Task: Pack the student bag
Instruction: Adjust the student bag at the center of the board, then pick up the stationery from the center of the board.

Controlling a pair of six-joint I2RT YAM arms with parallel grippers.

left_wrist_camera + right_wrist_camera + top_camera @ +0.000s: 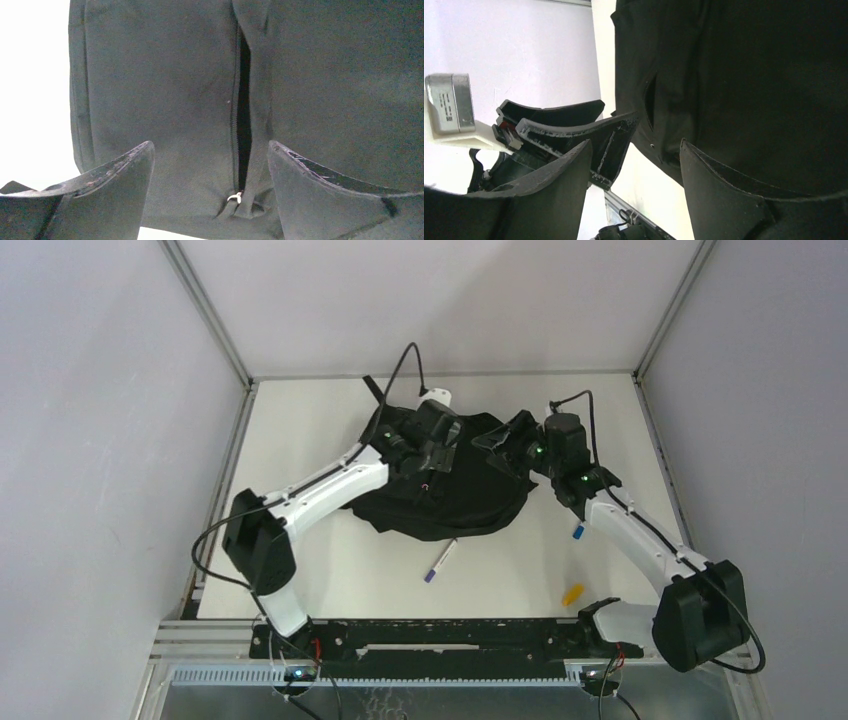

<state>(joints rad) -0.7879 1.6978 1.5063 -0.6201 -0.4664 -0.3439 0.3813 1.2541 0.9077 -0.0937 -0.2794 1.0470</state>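
So the student bag (450, 490) is lying flat on the table (300, 440), roughly in the middle and a bit toward the far side, kind of slumped into a wide black lump. From the left wrist view you can see a zip (243, 100) running up the fabric, and it's parted into a narrow dark slit, with the little pale zip pull (233, 197) sitting at the near end of it.

Both arms are reaching in over the bag. The left gripper (210, 147) is over the far left part of it, fingers spread wide with the zip slit showing in the gap between them, and it's got nothing pinched. The right gripper (635, 142) is at the bag's far right edge, fingers also well apart. Its right finger (724, 200) is in front of the black fabric, and the gap shows just pale table, the bag and part of the left gripper, so it isn't holding anything either, as far as I can see.

On the bare table nearer the arms there's a pen (440, 562) just off the bag's near edge, tilted. Over to the right there's a small blue-tipped thing (578, 532) beside the right arm, and a little yellow thing (572, 593) nearer still. Can't tell what those two are.
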